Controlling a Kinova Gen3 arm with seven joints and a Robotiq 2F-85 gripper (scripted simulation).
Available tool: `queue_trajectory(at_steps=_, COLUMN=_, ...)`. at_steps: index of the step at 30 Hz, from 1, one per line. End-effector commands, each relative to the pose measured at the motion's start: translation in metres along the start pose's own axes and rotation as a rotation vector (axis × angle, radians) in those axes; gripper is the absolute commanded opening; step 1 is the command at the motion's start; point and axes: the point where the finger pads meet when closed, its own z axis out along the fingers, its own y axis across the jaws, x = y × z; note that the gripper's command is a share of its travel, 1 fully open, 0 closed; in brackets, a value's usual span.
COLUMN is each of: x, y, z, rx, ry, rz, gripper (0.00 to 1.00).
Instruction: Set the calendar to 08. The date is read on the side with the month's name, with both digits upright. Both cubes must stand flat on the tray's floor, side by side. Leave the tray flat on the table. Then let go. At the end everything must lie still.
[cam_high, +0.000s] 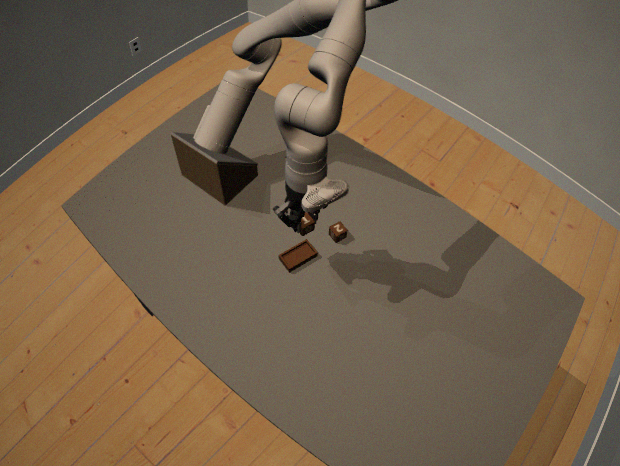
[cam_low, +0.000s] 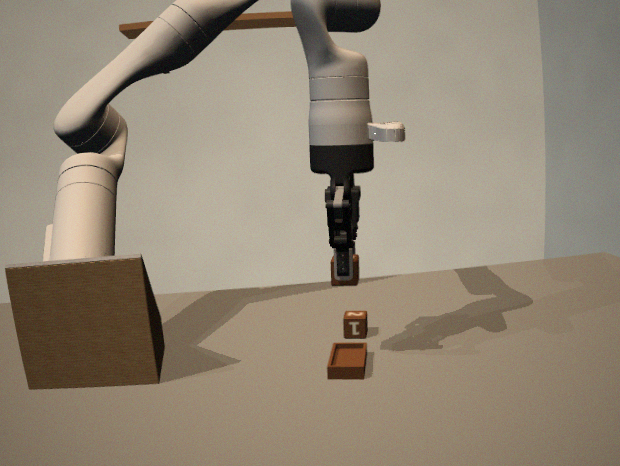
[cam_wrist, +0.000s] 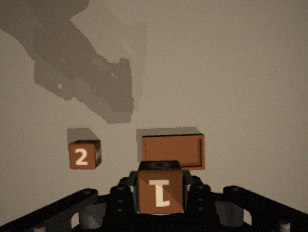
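Note:
My gripper (cam_high: 299, 220) is shut on a brown number cube (cam_high: 307, 221) and holds it well above the table; it also shows in the exterior view (cam_low: 344, 270). In the wrist view the held cube (cam_wrist: 160, 193) shows an upside-down 1 toward the camera. The second cube (cam_high: 338, 231) stands on the table with a 2 on top; in the exterior view (cam_low: 355, 324) its near side shows an upside-down 1, and the wrist view (cam_wrist: 84, 155) shows its 2. The brown tray (cam_high: 298, 254) (cam_low: 346, 360) (cam_wrist: 172, 150) lies flat and empty on the table, below the gripper.
The arm's brown wedge base (cam_high: 213, 169) stands at the back left of the grey mat. A wooden shelf (cam_low: 210, 23) hangs on the wall behind the arm.

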Motion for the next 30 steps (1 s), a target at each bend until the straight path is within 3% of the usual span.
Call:
queue_trajectory(at_steps=1, x=0.0032, y=-0.001, z=-0.005, rx=-0.002, ry=0.011, rz=-0.005, gripper=0.28)
queue_trajectory(at_steps=30, x=0.0008, y=-0.0004, z=-0.0038, rx=0.0, ry=0.003, rz=-0.083, gripper=0.28)
